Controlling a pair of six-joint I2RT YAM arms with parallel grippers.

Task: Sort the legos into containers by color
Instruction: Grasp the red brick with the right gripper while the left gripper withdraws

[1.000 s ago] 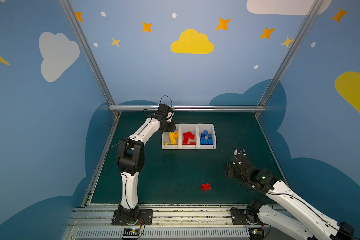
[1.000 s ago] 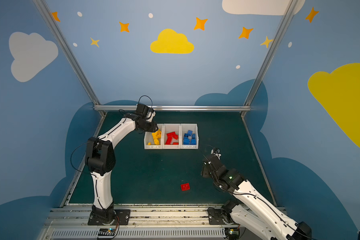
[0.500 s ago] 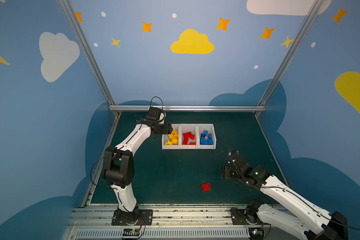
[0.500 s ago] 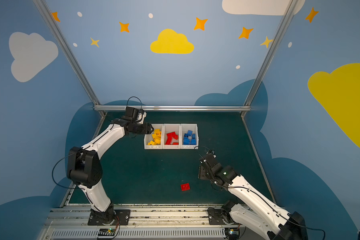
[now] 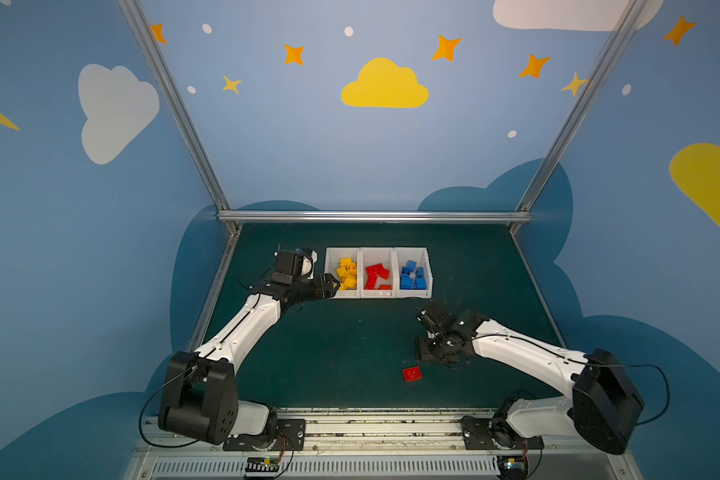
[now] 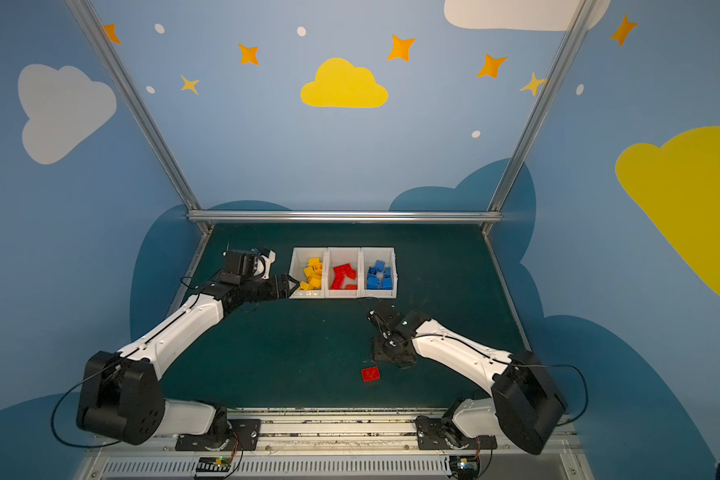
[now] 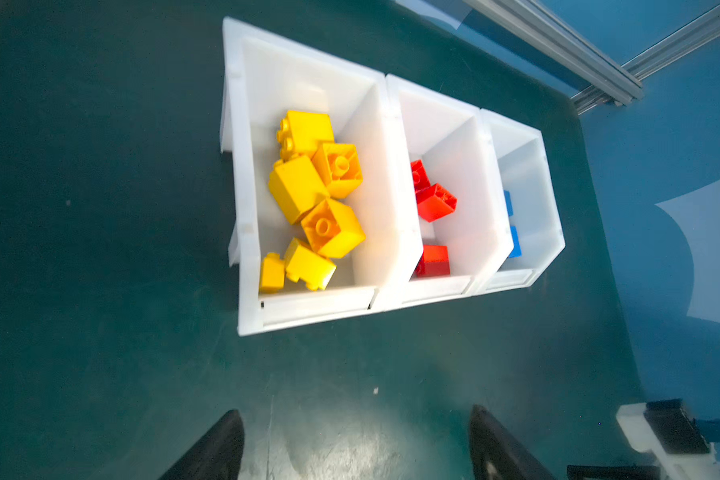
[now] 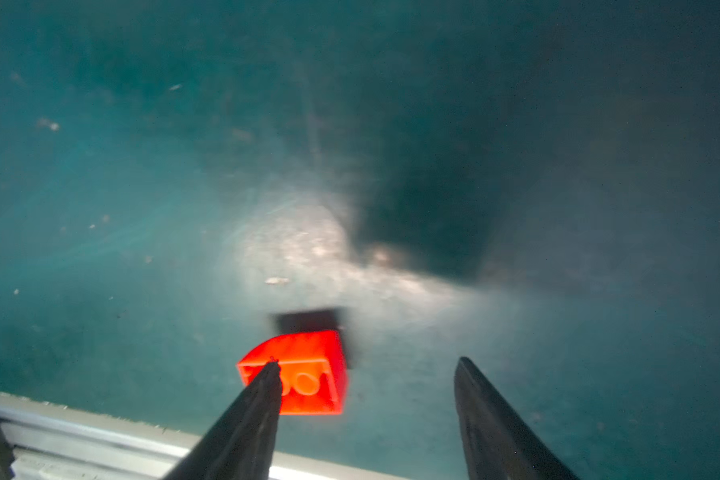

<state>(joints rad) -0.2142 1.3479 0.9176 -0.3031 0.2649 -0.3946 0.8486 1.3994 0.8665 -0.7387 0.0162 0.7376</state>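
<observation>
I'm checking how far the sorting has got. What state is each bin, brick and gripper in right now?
Left bin: holds yellow bricks only.
Middle bin: holds red bricks only.
Right bin: holds blue bricks only.
Loose red brick: lying on the mat, unsorted, untouched.
Left gripper: open, empty, beside the left bin.
Right gripper: open, empty, above the mat near the loose red brick.

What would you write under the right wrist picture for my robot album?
The open right gripper hovers over one red brick lying on the green table.
</observation>
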